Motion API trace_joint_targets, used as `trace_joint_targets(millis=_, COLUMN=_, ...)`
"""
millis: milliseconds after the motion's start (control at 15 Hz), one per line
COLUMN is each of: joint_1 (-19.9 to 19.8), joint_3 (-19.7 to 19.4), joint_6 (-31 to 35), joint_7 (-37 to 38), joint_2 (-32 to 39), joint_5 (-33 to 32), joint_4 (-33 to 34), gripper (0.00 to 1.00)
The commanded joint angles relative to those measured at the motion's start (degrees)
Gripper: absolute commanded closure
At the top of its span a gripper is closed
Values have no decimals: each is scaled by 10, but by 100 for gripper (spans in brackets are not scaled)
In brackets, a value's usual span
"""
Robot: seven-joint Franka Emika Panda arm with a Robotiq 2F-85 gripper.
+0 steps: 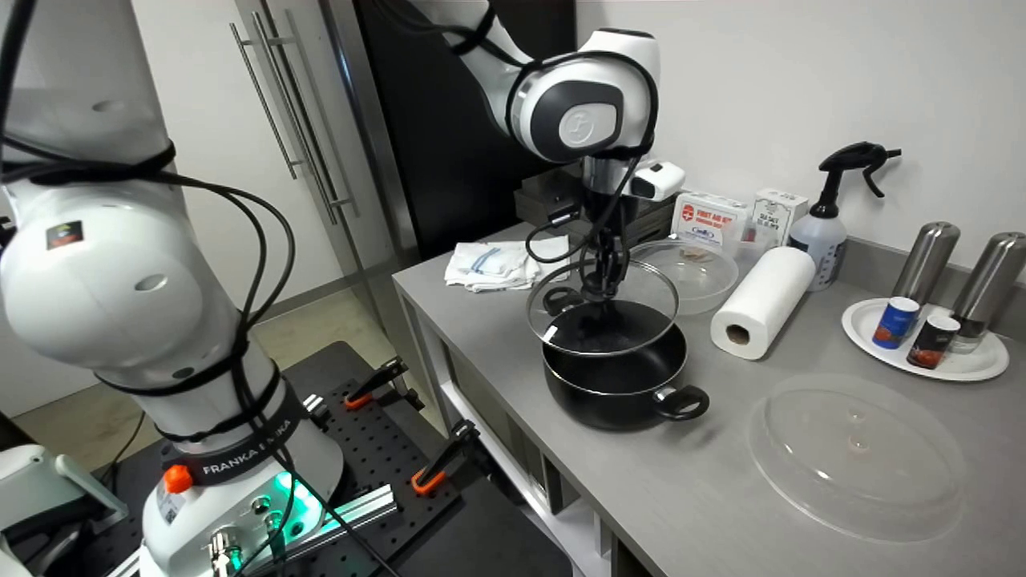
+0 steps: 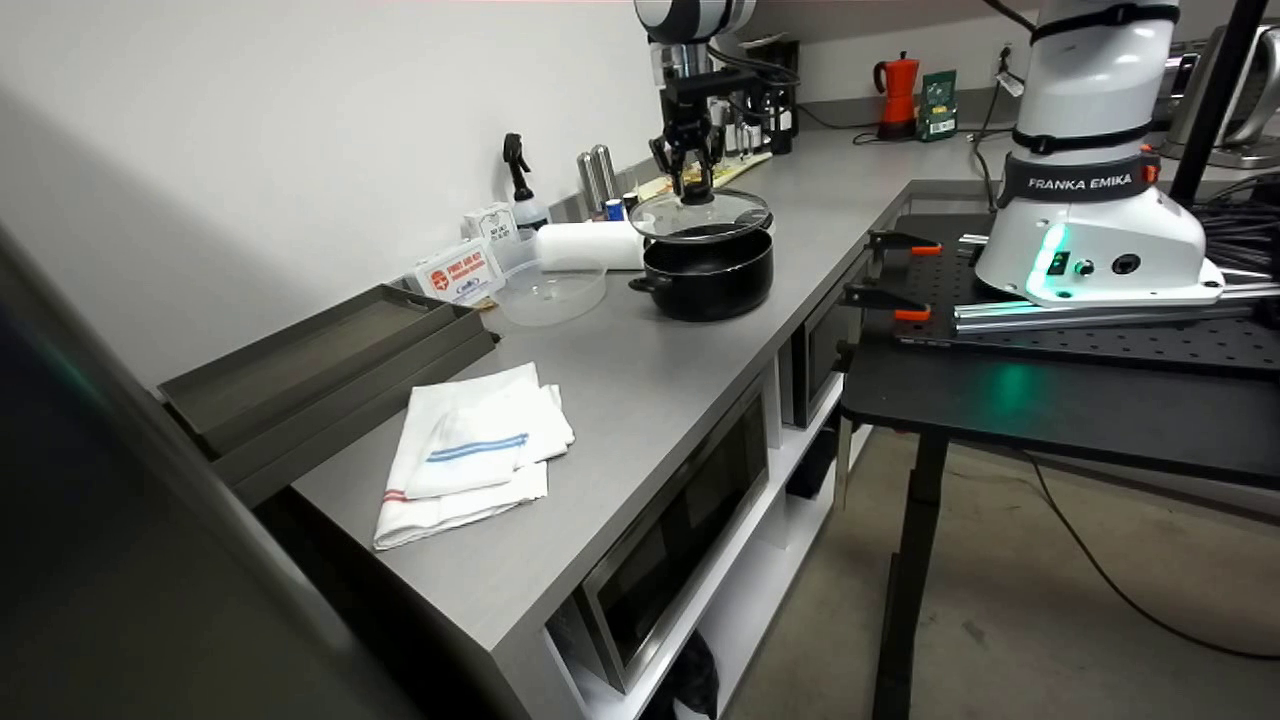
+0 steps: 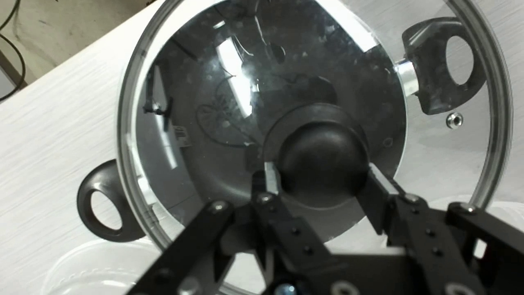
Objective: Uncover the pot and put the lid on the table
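Note:
The black pot [image 1: 613, 409] stands on the light grey table [image 1: 697, 497], its inside partly visible under the raised glass lid. That lid [image 1: 637, 324], clear with a metal rim, hangs a short way above the pot's opening in both exterior views. In the wrist view its round black knob [image 3: 325, 155] sits between the two fingers of my gripper [image 3: 323, 176], which touch it from both sides. My gripper [image 2: 694, 185] is shut on this knob. Through and beside the glass, both loop handles of the pot [image 3: 423, 73] show in the wrist view.
Near the pot are a paper-towel roll [image 1: 769, 296] and a clear plastic bowl [image 2: 550, 295]. A clear plastic cover [image 1: 858, 465] lies at the table's near right, by a white plate [image 1: 990, 361] with shakers. Folded towels [image 2: 480, 450] and stacked grey trays [image 2: 320, 390] occupy the opposite end.

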Motion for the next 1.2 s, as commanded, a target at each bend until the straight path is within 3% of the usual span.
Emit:
trace_joint_targets(millis=0, joint_1=15, joint_3=0, joint_6=-8, joint_7=9, joint_2=-53, joint_5=-35, joint_4=-23, gripper=75)
trace_joint_targets(millis=1133, joint_1=81, joint_3=66, joint_6=-48, joint_7=36, joint_2=-69, joint_5=-128, joint_4=21, gripper=75)
